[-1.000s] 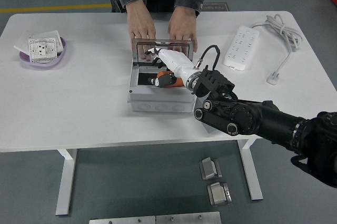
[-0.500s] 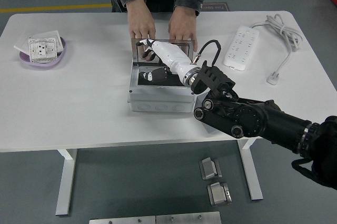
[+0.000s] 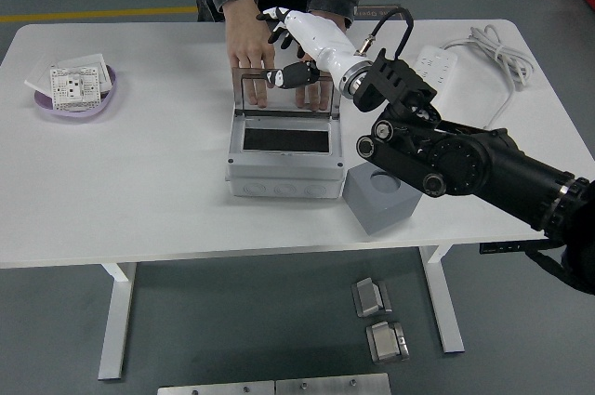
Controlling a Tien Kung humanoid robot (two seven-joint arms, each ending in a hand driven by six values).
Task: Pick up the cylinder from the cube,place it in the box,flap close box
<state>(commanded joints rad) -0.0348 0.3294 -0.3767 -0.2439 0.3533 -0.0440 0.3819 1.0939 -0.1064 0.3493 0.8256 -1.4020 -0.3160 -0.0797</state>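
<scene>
White counter (image 3: 167, 200) stretches across the view, standing on white legs over a grey floor (image 3: 232, 330). Dead centre sits the grey box (image 3: 284, 158), lid propped up at its far edge. Just at its 4 o'clock, a grey cube (image 3: 379, 198) with a round hole on top, near the counter's front edge. Out at 9 o'clock, a purple dish (image 3: 74, 98) holding a white socket plate. At 2 o'clock, a white power strip (image 3: 429, 65), its cord coiling toward the right edge. A person's hands (image 3: 249, 46) rest flat at 12 o'clock, behind the box.

A single head view looks forward and down from high on the robot's side over the white table (image 3: 167, 190)
</scene>
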